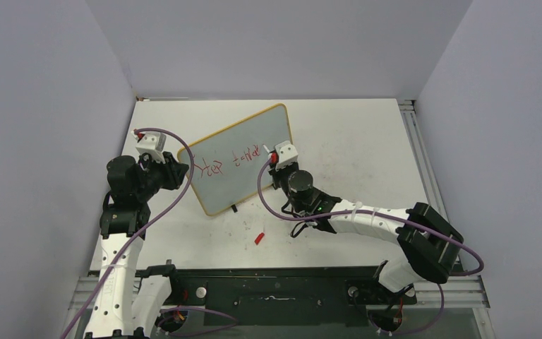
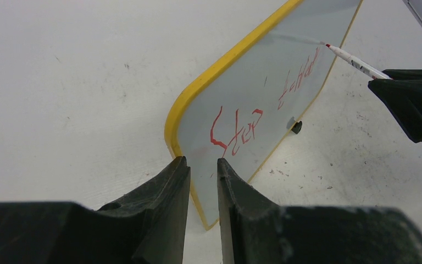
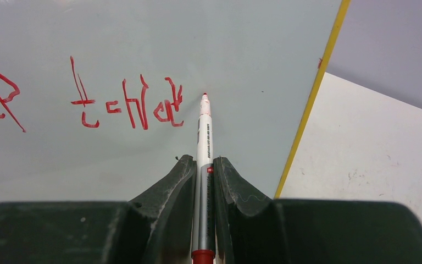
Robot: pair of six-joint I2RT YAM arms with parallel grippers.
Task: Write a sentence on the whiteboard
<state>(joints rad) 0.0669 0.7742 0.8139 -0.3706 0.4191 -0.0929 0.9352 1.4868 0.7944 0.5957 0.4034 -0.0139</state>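
The whiteboard [image 1: 254,134], pale with a yellow frame, stands tilted on the table, left of centre. My left gripper [image 1: 181,171] is shut on its left edge by the upper corner; in the left wrist view the board's edge [image 2: 198,181] runs between the fingers [image 2: 178,179]. Red script, the sentence [image 2: 236,129], reads "Step" and then a second uneven word [image 3: 126,104]. My right gripper [image 3: 204,162] is shut on a white marker [image 3: 204,137]. The marker's red tip [image 3: 204,96] sits at the board face [image 3: 242,49], just right of the last letter.
A small red marker cap [image 1: 259,238] lies on the table in front of the board. One black foot [image 2: 296,127] shows under the board's lower edge. A metal rail [image 1: 423,162] runs along the table's right side, and grey walls close in the left, back and right.
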